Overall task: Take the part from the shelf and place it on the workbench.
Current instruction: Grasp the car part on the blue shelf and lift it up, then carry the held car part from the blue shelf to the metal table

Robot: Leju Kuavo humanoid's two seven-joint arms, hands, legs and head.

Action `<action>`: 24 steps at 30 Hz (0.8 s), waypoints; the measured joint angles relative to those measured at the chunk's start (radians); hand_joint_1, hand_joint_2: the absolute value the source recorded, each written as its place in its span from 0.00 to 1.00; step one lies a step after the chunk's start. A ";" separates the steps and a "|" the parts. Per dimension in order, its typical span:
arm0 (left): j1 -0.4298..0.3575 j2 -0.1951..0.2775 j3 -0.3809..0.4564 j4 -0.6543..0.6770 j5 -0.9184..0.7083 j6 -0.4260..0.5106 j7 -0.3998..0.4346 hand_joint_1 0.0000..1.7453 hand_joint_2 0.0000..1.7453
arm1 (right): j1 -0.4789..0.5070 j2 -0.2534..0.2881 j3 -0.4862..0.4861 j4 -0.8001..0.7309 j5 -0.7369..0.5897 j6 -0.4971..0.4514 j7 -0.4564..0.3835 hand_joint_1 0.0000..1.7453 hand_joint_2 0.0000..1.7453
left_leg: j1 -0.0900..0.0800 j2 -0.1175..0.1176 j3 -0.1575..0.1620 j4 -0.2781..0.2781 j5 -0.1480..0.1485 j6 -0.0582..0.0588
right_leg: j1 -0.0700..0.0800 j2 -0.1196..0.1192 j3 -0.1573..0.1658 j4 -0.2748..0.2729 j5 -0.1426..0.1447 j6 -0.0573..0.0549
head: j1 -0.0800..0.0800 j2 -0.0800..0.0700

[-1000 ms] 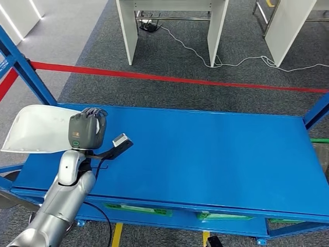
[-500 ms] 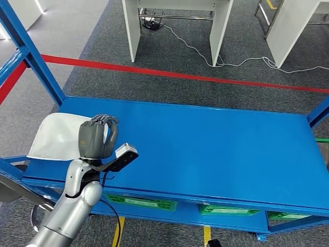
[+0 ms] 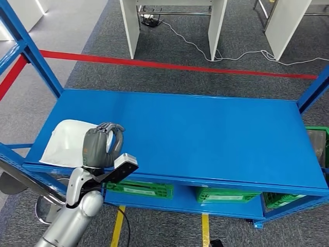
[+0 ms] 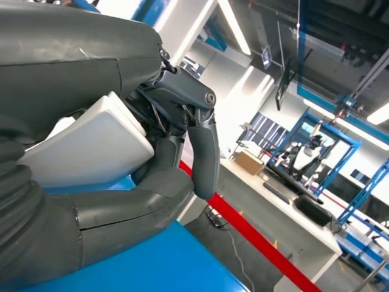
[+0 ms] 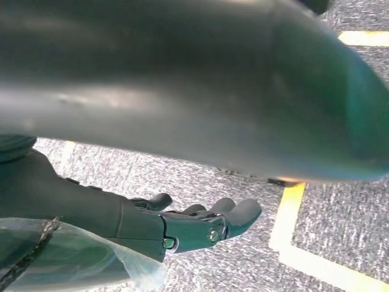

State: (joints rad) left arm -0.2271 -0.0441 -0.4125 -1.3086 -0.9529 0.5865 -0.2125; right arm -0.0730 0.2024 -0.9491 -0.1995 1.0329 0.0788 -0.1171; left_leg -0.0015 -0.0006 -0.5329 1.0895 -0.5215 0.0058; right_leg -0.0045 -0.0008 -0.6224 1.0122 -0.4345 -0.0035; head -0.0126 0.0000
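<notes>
White plastic: I've got the part (image 3: 66, 143), a smooth, flat white shell with rounded corners, held above the left end of the shelf.
Blue metal: the shelf (image 3: 201, 139) is a glossy painted deck, long and rectangular, with blue uprights at the corners.
Left hand: my left hand (image 3: 102, 145) is curled over the part's right edge; in the left wrist view the dark fingers (image 4: 205, 152) hook over the white edge and the thick grey thumb sits under it, so I read it as gripping.
Right hand: my right hand (image 5: 202, 224) hangs by a grey speckled carpet, fingers stretched out and apart, nothing in it.
Below: green ribbed crates (image 3: 223, 194) sit on the lower level.
Floor: rough grey carpet with a red tape line (image 3: 175, 66) beyond the shelf, yellow strips near my feet.
</notes>
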 joint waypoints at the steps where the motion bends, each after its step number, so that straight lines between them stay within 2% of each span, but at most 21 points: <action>1: 0.002 0.001 0.000 -0.008 -0.003 0.003 0.000 1.00 1.00 | 0.000 0.000 0.000 0.000 -0.002 0.000 0.000 0.00 0.00 | -0.003 0.000 0.032 -0.053 -0.002 0.005 | 0.000 0.000 -0.004 0.001 0.007 0.005 | 0.000 0.000; 3: 0.006 0.003 0.000 -0.020 -0.008 0.011 0.001 1.00 1.00 | -0.001 0.000 -0.001 0.000 -0.004 0.000 0.000 0.00 0.00 | -0.008 -0.001 0.052 -0.095 -0.009 0.013 | -0.001 -0.001 -0.008 -0.001 0.022 0.016 | 0.001 0.000; 5: 0.013 0.007 0.000 -0.027 -0.021 0.014 0.006 1.00 1.00 | 0.000 0.000 -0.001 0.000 -0.006 -0.001 0.000 0.00 0.00 | -0.006 0.003 0.042 -0.103 0.010 0.023 | -0.003 -0.001 -0.015 0.000 0.022 0.026 | 0.000 0.000; 6: 0.015 0.008 0.000 -0.031 -0.031 0.015 0.010 1.00 1.00 | 0.000 0.000 -0.002 0.000 -0.006 -0.001 0.000 0.00 0.00 | -0.004 0.005 0.034 -0.107 0.021 0.030 | -0.004 0.000 -0.025 0.016 0.000 0.030 | 0.002 0.000; 7: 0.016 0.010 0.000 -0.034 -0.044 0.014 0.015 1.00 1.00 | 0.000 0.000 -0.002 0.000 -0.006 -0.002 0.000 0.00 0.00 | -0.002 0.007 0.024 -0.112 0.033 0.036 | -0.005 0.000 -0.039 0.050 -0.039 0.034 | 0.004 0.000; 9: 0.017 0.013 0.000 -0.037 -0.066 0.011 0.026 1.00 1.00 | 0.000 -0.001 -0.003 0.000 -0.007 -0.002 0.000 0.00 0.00 | -0.004 0.008 -0.002 -0.109 0.053 0.042 | -0.007 0.000 -0.074 0.169 -0.133 0.040 | 0.008 0.000; 10: 0.018 0.015 0.000 -0.037 -0.073 0.008 0.031 1.00 1.00 | 0.000 -0.001 -0.003 0.000 -0.008 -0.002 0.000 0.00 0.00 | -0.006 0.009 -0.016 -0.107 0.062 0.043 | -0.007 0.000 -0.084 0.229 -0.159 0.042 | 0.009 0.000; 11: 0.019 0.017 0.000 -0.037 -0.078 0.005 0.034 1.00 1.00 | 0.000 -0.001 -0.004 0.000 -0.009 -0.002 0.000 0.00 0.00 | -0.007 0.010 -0.030 -0.104 0.072 0.042 | -0.007 0.000 -0.083 0.267 -0.162 0.044 | 0.009 0.000; 12: 0.019 0.019 0.000 -0.037 -0.083 0.001 0.037 1.00 1.00 | 0.000 -0.001 -0.004 0.000 -0.010 -0.002 0.000 0.00 0.00 | -0.008 0.010 -0.044 -0.101 0.081 0.041 | -0.007 0.000 -0.067 0.274 -0.144 0.044 | 0.009 0.000; 13: 0.019 0.021 0.000 -0.037 -0.086 -0.002 0.040 1.00 1.00 | 0.000 -0.001 -0.004 0.000 -0.011 -0.002 -0.001 0.00 0.00 | -0.009 0.011 -0.057 -0.098 0.089 0.039 | -0.007 0.000 -0.034 0.244 -0.115 0.043 | 0.009 0.000; 14: 0.019 0.022 0.000 -0.038 -0.090 -0.004 0.042 1.00 1.00 | -0.002 -0.001 -0.004 0.000 -0.012 -0.002 -0.001 0.00 0.00 | -0.009 0.011 -0.067 -0.094 0.096 0.037 | -0.007 0.000 0.015 0.184 -0.093 0.040 | 0.009 0.000; 15: 0.019 0.024 0.000 -0.039 -0.092 -0.006 0.044 1.00 1.00 | -0.003 -0.001 -0.005 0.000 -0.013 -0.001 -0.002 0.00 0.00 | -0.010 0.010 -0.077 -0.090 0.103 0.033 | -0.006 0.000 0.069 0.111 -0.086 0.038 | 0.009 0.000; 16: 0.018 0.026 0.000 -0.041 -0.094 -0.006 0.045 1.00 1.00 | -0.006 -0.001 -0.005 0.000 -0.013 -0.001 -0.002 0.00 0.00 | -0.011 0.010 -0.084 -0.086 0.110 0.028 | -0.005 0.001 0.114 0.044 -0.093 0.036 | 0.009 0.000; 17: 0.017 0.027 0.000 -0.042 -0.095 -0.006 0.045 1.00 1.00 | -0.008 -0.001 -0.005 0.000 -0.014 -0.001 -0.003 0.00 0.00 | -0.012 0.010 -0.090 -0.084 0.119 0.023 | -0.003 0.002 0.141 -0.002 -0.104 0.033 | 0.008 0.000; 18: 0.017 0.029 0.000 -0.044 -0.095 -0.006 0.046 1.00 1.00 | -0.009 -0.001 -0.005 0.000 -0.014 -0.001 -0.003 0.00 0.00 | -0.011 0.010 -0.095 -0.083 0.127 0.018 | 0.000 0.003 0.152 -0.024 -0.112 0.031 | 0.008 0.000; 22: 0.019 0.032 0.000 -0.044 -0.096 -0.006 0.047 1.00 1.00 | -0.006 0.000 -0.005 0.001 -0.015 0.000 -0.004 0.00 0.00 | -0.009 0.008 -0.105 -0.081 0.140 0.005 | -0.004 0.000 0.128 -0.033 -0.093 0.008 | 0.010 0.000; 24: 0.019 0.033 0.000 -0.044 -0.096 -0.006 0.047 1.00 1.00 | -0.006 0.000 -0.005 0.001 -0.015 0.000 -0.004 0.00 0.00 | -0.008 0.007 -0.106 -0.080 0.138 0.004 | -0.005 0.000 0.127 -0.033 -0.093 0.007 | 0.010 0.000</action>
State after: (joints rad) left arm -0.2079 -0.0111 -0.4124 -1.3527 -1.0491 0.5802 -0.1659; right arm -0.0789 0.2022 -0.9541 -0.1984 1.0182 0.0786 -0.1209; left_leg -0.0099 0.0066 -0.6386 1.0093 -0.3834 0.0101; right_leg -0.0096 -0.0012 -0.4949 0.9788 -0.5274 0.0035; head -0.0027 0.0000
